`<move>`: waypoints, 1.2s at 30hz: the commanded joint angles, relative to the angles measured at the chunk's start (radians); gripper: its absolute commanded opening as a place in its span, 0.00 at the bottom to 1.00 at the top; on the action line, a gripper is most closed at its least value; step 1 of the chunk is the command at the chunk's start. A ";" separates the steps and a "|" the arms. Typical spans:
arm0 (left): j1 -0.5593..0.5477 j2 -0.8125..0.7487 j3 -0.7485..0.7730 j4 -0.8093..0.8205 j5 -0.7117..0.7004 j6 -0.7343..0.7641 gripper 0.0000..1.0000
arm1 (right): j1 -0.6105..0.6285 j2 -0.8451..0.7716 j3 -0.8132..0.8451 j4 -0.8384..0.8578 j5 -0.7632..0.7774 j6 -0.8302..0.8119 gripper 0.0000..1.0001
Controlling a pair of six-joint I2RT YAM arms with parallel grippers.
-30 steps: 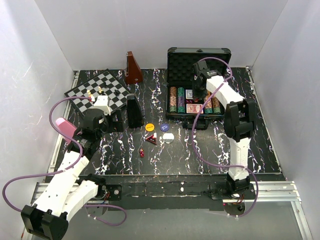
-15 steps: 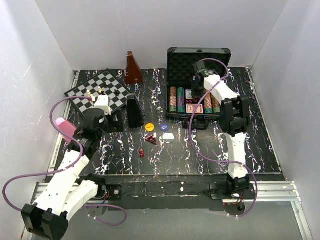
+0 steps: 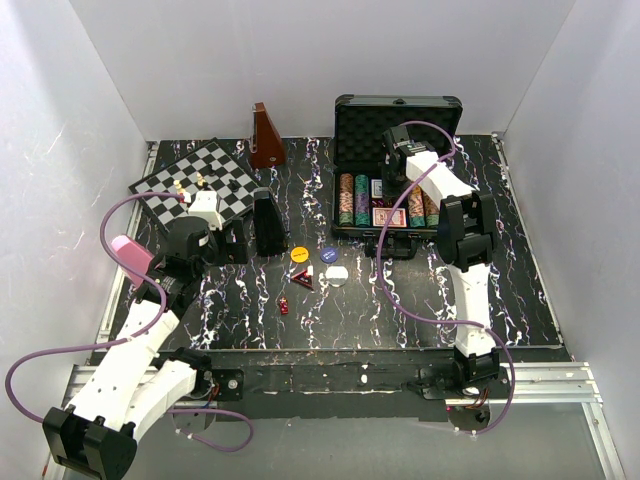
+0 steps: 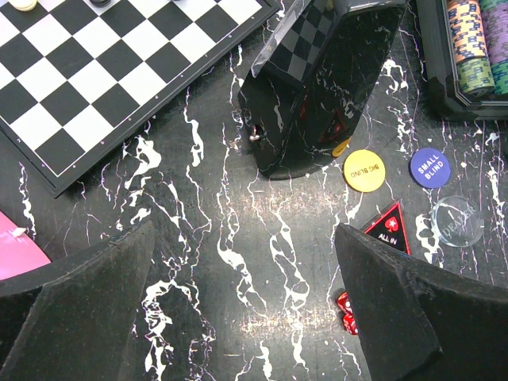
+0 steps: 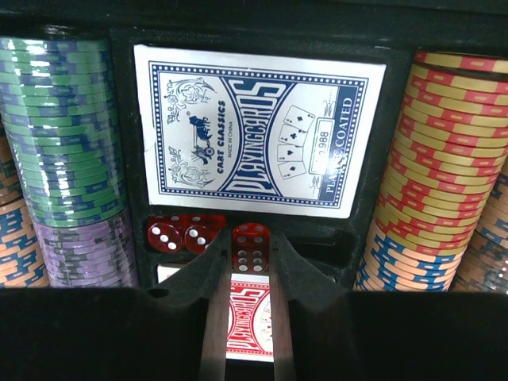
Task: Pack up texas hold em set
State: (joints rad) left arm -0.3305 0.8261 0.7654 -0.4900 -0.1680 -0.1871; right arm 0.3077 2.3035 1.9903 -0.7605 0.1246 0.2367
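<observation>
The black case (image 3: pixel 398 108) stands open at the back, with chip rows (image 5: pixel 59 119), a blue card deck (image 5: pixel 254 131) and a red deck (image 5: pixel 250 317) in its foam. My right gripper (image 5: pixel 250 242) is shut on a red die (image 5: pixel 250 252) just above the dice slot, where two dice (image 5: pixel 182 234) lie. On the table sit the yellow button (image 4: pixel 364 170), blue button (image 4: pixel 429 167), white button (image 4: pixel 457 221), a triangular "All in" marker (image 4: pixel 389 230) and two red dice (image 4: pixel 346 311). My left gripper (image 4: pixel 244 238) hangs open over bare table, left of them.
A glossy black upright object (image 4: pixel 325 79) stands just ahead of the left gripper. The chessboard (image 3: pixel 195 185) with a few pieces lies at the back left, and the brown pyramid (image 3: pixel 265 140) beside it. A pink thing (image 3: pixel 130 255) lies at the left edge.
The right arm's elbow has swung a little to the left, with the gripper staying over the case and still holding the die. The left arm has not moved.
</observation>
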 commanded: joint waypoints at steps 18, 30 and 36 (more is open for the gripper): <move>0.001 -0.007 0.031 0.001 0.010 -0.002 0.98 | -0.007 -0.007 0.039 0.009 -0.006 0.038 0.24; 0.001 -0.004 0.031 0.001 0.009 0.000 0.98 | -0.012 -0.035 0.018 0.016 0.003 0.038 0.43; 0.001 -0.001 0.031 -0.001 0.007 -0.002 0.98 | -0.024 -0.098 -0.033 0.052 -0.008 0.041 0.43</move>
State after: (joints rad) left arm -0.3305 0.8280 0.7654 -0.4900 -0.1642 -0.1871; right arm 0.2943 2.3020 1.9793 -0.7509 0.1276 0.2665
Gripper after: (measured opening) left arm 0.981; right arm 0.428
